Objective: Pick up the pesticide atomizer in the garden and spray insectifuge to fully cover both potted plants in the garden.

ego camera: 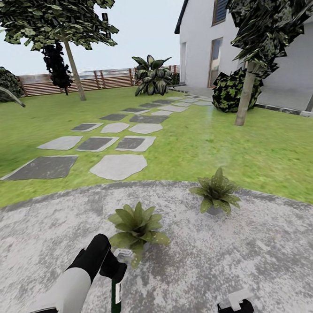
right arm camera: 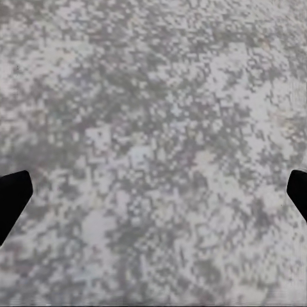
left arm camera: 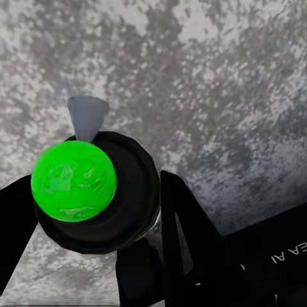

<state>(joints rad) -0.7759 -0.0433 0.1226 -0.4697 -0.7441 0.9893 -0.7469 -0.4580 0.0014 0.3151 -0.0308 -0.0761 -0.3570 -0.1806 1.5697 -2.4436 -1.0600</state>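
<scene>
My left gripper (ego camera: 114, 272) is shut on the pesticide atomizer (ego camera: 115, 295), a dark green bottle with a white label that hangs upright over the paved patio. In the left wrist view the atomizer's black head with a bright green cap (left arm camera: 74, 181) sits between the black fingers (left arm camera: 187, 231), and its grey nozzle (left arm camera: 86, 116) points away. The nearer potted plant (ego camera: 136, 227) stands just beyond and to the right of the bottle. The second potted plant (ego camera: 217, 192) stands farther right near the patio edge. My right gripper (right arm camera: 153, 195) is open over bare paving, low at the right (ego camera: 235, 306).
The round grey patio (ego camera: 258, 256) borders the lawn (ego camera: 269, 147). Stepping stones (ego camera: 118, 165) lead away toward a white house (ego camera: 203, 35). A thin tree trunk (ego camera: 244, 98), a dark bush (ego camera: 227, 92) and a brown fence (ego camera: 98, 79) lie beyond.
</scene>
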